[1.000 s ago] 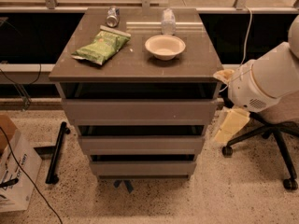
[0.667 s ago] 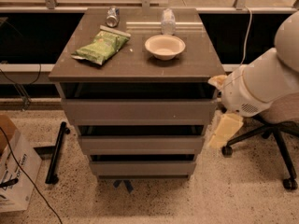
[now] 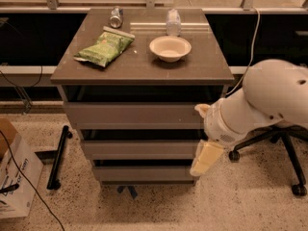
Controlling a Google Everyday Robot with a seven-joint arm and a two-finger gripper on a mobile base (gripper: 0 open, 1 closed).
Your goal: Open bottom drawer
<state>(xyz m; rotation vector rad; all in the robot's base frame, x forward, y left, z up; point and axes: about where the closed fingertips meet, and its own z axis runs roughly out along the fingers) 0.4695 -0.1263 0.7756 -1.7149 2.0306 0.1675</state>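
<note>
Bottom drawer (image 3: 144, 173) sits lowest in the cabinet (image 3: 144, 71), just above the speckled floor (image 3: 159, 211). Its flat grey-brown front looks pushed in, roughly in line with the middle drawer (image 3: 139, 149) above it, and a dark gap runs between the two fronts. The top drawer (image 3: 134, 115) has the tallest front of the three.

The gripper (image 3: 206, 158) is cream-coloured and hangs tip-down from the white arm (image 3: 269, 97), which reaches in from the right. It is at the cabinet's right front corner, level with the middle and bottom drawers, and its tip is by the right end of the bottom drawer's front. The gripper is open, but I cannot tell whether it touches the drawer.

A green chip bag (image 3: 103, 49) lies on the left of the cabinet top and a pale bowl (image 3: 170, 47) stands to its right. A can (image 3: 116, 17) lies on its side at the back and a clear plastic bottle (image 3: 173, 22) stands behind the bowl. A black office chair (image 3: 284, 148) stands on the floor behind the arm. A cardboard box (image 3: 14, 182) is at the far left, and a black bar (image 3: 57, 158) lies between it and the cabinet.
</note>
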